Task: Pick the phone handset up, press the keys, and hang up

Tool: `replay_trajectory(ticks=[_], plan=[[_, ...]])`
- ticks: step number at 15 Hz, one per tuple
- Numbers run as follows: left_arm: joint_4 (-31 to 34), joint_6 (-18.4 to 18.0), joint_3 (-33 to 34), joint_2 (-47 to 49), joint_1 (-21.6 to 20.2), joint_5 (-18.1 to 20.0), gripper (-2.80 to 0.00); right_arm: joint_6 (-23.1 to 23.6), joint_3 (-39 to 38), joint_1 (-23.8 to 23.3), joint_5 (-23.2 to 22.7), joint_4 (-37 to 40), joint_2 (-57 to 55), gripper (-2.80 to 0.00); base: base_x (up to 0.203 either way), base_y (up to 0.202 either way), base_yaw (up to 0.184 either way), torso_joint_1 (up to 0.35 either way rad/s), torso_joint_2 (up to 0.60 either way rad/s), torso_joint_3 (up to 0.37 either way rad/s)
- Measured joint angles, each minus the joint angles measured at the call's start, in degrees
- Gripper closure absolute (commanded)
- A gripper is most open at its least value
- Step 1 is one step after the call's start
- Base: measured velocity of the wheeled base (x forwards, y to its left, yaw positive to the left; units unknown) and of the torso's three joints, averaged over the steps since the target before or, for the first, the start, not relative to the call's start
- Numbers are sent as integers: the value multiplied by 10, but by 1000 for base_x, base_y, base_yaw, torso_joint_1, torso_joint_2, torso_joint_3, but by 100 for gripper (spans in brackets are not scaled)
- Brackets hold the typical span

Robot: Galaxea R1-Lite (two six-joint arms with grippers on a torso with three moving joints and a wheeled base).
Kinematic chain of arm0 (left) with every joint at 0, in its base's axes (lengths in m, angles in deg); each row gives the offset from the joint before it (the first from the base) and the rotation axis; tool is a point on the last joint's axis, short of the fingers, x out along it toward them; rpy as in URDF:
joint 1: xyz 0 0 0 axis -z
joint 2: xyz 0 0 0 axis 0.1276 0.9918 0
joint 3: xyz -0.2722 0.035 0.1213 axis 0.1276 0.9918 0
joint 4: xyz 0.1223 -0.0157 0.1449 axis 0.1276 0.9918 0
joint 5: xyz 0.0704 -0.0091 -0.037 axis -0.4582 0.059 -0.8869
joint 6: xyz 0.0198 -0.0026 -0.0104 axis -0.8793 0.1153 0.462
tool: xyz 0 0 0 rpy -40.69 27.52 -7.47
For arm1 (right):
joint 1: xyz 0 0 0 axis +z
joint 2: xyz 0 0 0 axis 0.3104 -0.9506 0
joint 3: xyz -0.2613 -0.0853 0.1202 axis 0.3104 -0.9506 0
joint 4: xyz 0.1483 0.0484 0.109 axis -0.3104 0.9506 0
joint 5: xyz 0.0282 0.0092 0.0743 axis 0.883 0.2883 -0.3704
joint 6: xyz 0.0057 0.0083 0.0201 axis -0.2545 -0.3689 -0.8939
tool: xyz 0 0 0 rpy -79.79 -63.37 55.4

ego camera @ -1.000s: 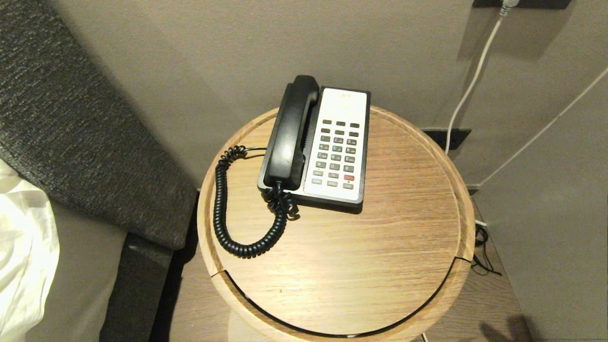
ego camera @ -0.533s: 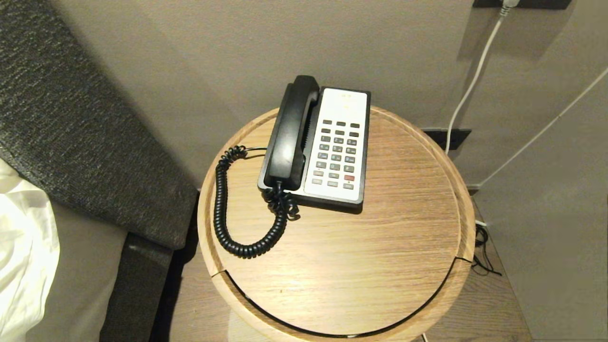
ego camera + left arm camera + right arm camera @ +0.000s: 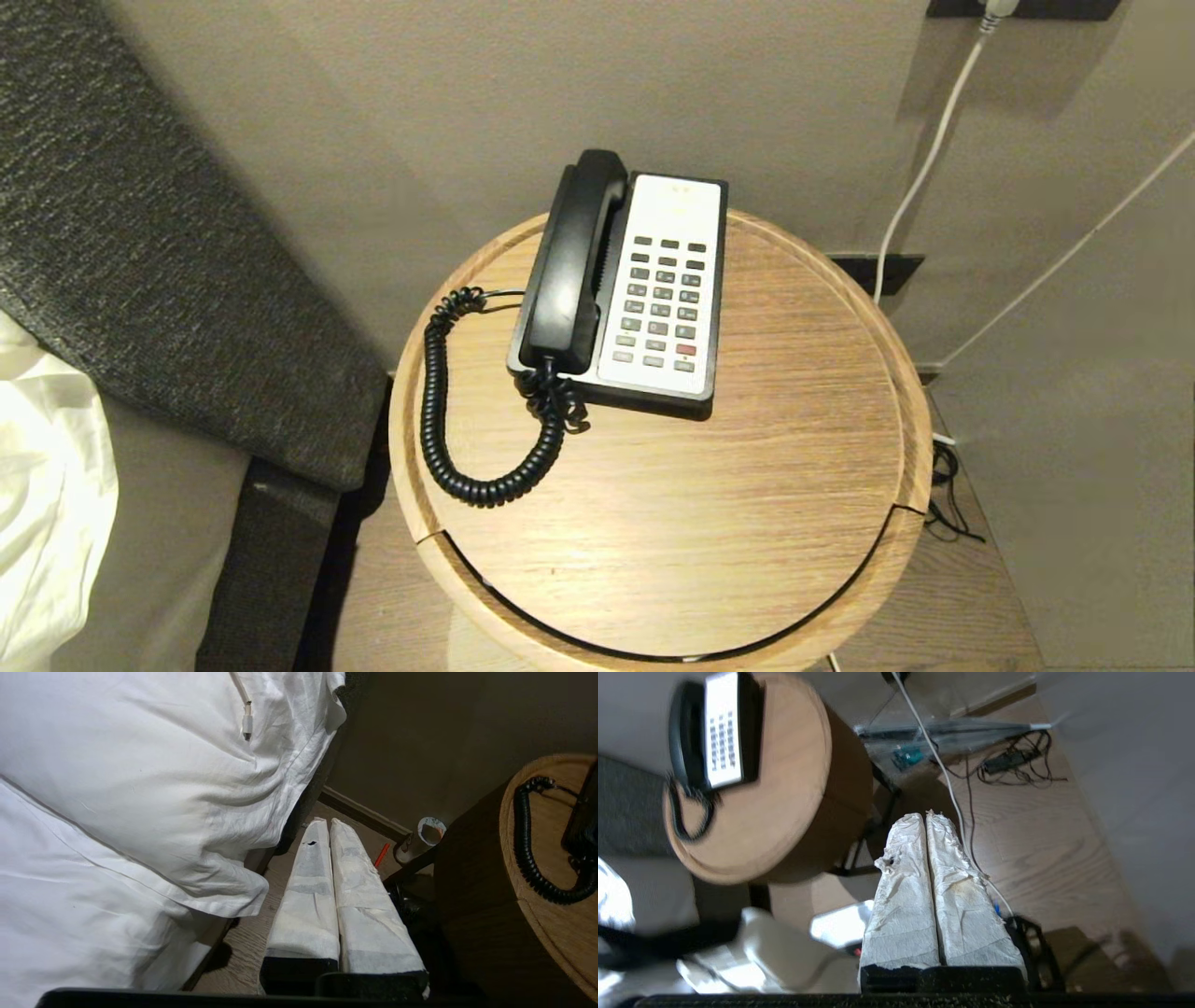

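Observation:
The glossy black phone handset (image 3: 569, 266) lies in its cradle on the left side of the black-and-white phone base (image 3: 667, 280), whose grey keys (image 3: 661, 301) face up. Its coiled cord (image 3: 448, 420) loops over the round wooden table (image 3: 728, 504). Neither gripper shows in the head view. My left gripper (image 3: 326, 823) is shut and empty, low between the bed and the table, with the cord (image 3: 525, 854) off to one side. My right gripper (image 3: 924, 816) is shut and empty above the floor beside the table; the phone base (image 3: 720, 728) and handset (image 3: 682, 737) show far off.
A grey upholstered headboard (image 3: 140, 243) and white bedding (image 3: 47, 485) stand left of the table. White cables (image 3: 920, 177) run down the wall at right, with black wires (image 3: 1013, 760) on the floor. A paper cup (image 3: 427, 833) sits on the floor by the table.
A dark shadow at the bottom right of the head view a second ago is gone. The phone, handset and cord have not moved.

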Motion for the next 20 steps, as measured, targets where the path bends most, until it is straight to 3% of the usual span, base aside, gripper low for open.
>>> replay_trajectory(ticks=[3,8,12,16,20], plan=[[3,-35,40,-44,2,14,0,13,-79,-43,-30,10,84,0,0,0,0,0,0,0],[1,-40,92,-80,2,71,0,19,-208,-67,-51,17,194,0,0,0,0,0,0,0],[-68,-58,183,-83,2,128,0,15,-318,-69,-60,-32,230,0,0,0,0,0,0,0],[-231,-120,355,-84,2,148,0,33,-544,-69,-67,-239,238,0,0,0,0,0,0,0],[-375,-176,496,-84,2,157,0,107,-836,-69,-78,-564,239,0,0,0,0,0,0,0]])
